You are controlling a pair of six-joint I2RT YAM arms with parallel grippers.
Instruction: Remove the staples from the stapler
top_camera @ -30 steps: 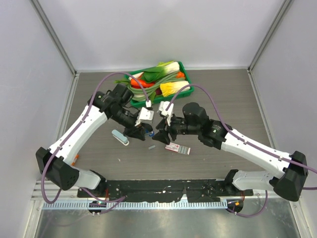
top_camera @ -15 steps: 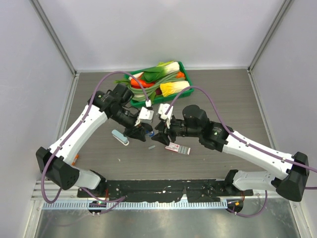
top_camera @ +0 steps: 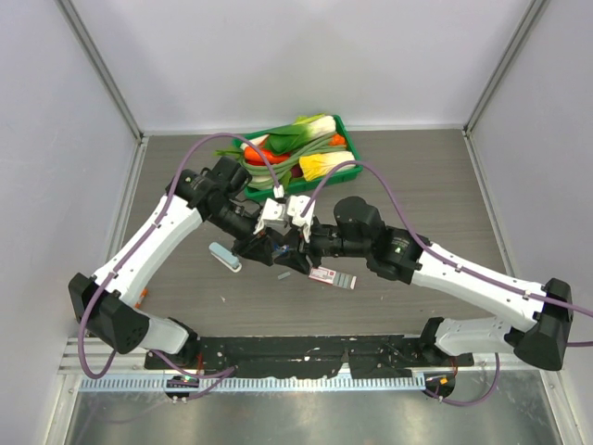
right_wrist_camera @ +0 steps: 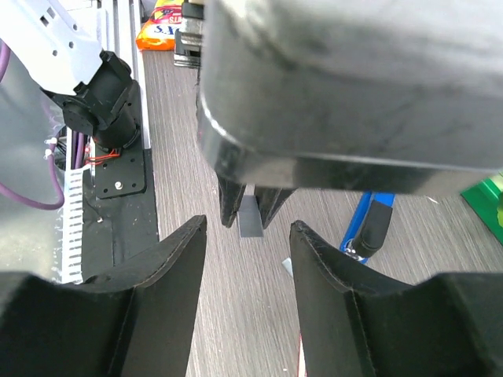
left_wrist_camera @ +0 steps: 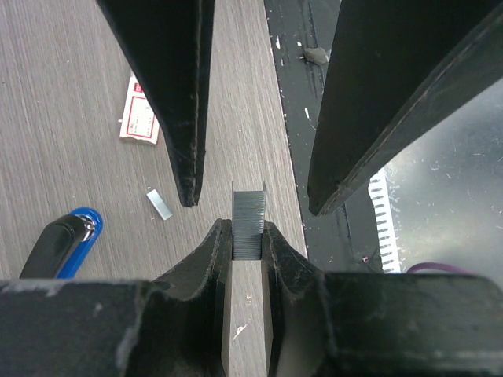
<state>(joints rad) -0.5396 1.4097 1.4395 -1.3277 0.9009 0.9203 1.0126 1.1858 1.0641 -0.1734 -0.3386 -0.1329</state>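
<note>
Red-and-white box (top_camera: 332, 277): is being observed lying flat on the table (top_camera: 417, 204), nearest the arm bases and just right of where the two grippers meet.
Loose grey strip (left_wrist_camera: 159, 204): is being observed lying on the table between the box and the stapler; it is being touched by nothing.
Stapler (left_wrist_camera: 75, 232): is being observed lying on the table, dark body with a blue end, beside the grippers and apart from both. It is being largely hidden by them in the top view.
Left gripper (left_wrist_camera: 247, 236): its fingers are being pressed closed on the staples, one finger on each side.
Staples (left_wrist_camera: 248, 210): a short grey block is being held off the table, with one end projecting beyond the left fingertips.
Right gripper (right_wrist_camera: 247, 232): its fingers are being held apart, one on each side of the staples with a gap showing on both sides. Nothing is being gripped by it.
Teal-and-white oblong (top_camera: 224, 257): is being observed lying on the table just left of the left gripper.
Green tray (top_camera: 349, 146): is being observed at the far edge of the table, filled with vegetables.
</note>
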